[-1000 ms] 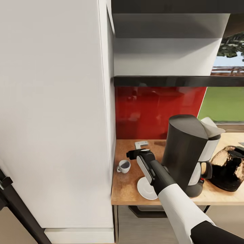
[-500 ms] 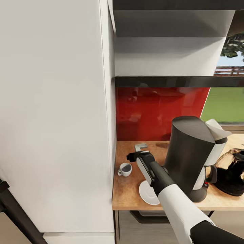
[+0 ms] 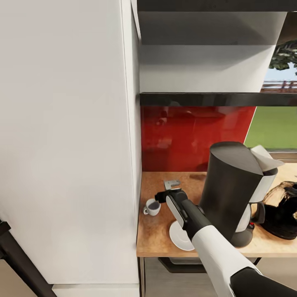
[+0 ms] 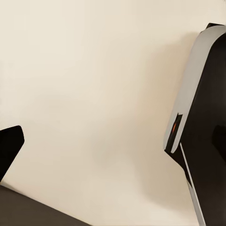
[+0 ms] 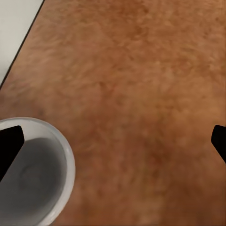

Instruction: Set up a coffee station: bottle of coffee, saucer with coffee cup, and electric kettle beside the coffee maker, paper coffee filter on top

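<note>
Cup (image 3: pixel 152 206) and right end effector (image 3: pixel 161 197) made the pairing I cared about at this moment. In the head view the small white cup stood on the wooden worktop (image 3: pixel 156 231) at lower centre of the frame, close to the white cabinet side (image 3: pixel 82 144), and my right end effector hung just to its right and a little above it. The right wrist view told me more: the cup (image 5: pixel 33 174) sat at the lower left corner of that frame, beside one dark fingertip (image 5: pixel 9 143), while the other fingertip showed at the far right edge. So the fingers were spread wide, holding nothing, and the cup lay off to one side of the gap, not between them. I judged I would need to shift the arm toward the cabinet before closing.

The saucer (image 3: pixel 178 237) lay at lower centre of the head view, partly under my right forearm, near the front edge of the worktop and just beside the coffee maker (image 3: pixel 231 189). The kettle (image 3: pixel 286 212) stood at the right edge of the frame, on the far side of the coffee maker.

My left wrist view faced a pale surface, and I could not tell how the left end effector was set.
</note>
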Robot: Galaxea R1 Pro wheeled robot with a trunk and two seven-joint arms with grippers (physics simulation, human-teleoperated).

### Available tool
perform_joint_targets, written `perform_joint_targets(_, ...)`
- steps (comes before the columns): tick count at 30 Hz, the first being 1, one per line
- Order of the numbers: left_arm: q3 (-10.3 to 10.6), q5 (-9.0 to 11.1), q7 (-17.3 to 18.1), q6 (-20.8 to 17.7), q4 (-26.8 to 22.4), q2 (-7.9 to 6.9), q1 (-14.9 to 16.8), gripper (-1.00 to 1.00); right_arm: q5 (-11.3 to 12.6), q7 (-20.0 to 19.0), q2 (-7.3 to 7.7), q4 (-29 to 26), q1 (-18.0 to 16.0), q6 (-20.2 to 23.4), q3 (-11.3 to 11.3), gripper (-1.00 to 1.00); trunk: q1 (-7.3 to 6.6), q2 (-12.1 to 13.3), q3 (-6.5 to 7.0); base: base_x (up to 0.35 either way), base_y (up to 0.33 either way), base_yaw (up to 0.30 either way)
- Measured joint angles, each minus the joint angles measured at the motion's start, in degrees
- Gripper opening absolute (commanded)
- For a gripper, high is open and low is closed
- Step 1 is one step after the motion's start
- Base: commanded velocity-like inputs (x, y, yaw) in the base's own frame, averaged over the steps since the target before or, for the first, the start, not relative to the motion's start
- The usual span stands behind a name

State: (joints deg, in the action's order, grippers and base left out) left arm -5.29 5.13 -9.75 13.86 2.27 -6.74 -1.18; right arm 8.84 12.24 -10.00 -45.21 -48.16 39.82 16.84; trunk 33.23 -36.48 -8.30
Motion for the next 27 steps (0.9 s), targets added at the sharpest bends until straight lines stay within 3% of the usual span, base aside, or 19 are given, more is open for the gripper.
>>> perform_joint_targets(7, 0.0, 0.0, 0.0, 0.0, 0.0, -0.08, -0.1, 1.0, 0.1, 0.0, 0.0, 3.5, 0.0, 0.0, 0.0, 1.0, 0.0, 0.0, 0.0, 0.088, 0.0, 0.0)
perform_joint_targets(27, 0.0, 0.0, 0.0, 0.0, 0.0, -0.04, -0.1, 1.0, 0.0, -0.1, 0.0, 3.9, 0.0, 0.0, 0.0, 1.0, 0.01, 0.0, 0.0, 0.041, 0.041, 0.0)
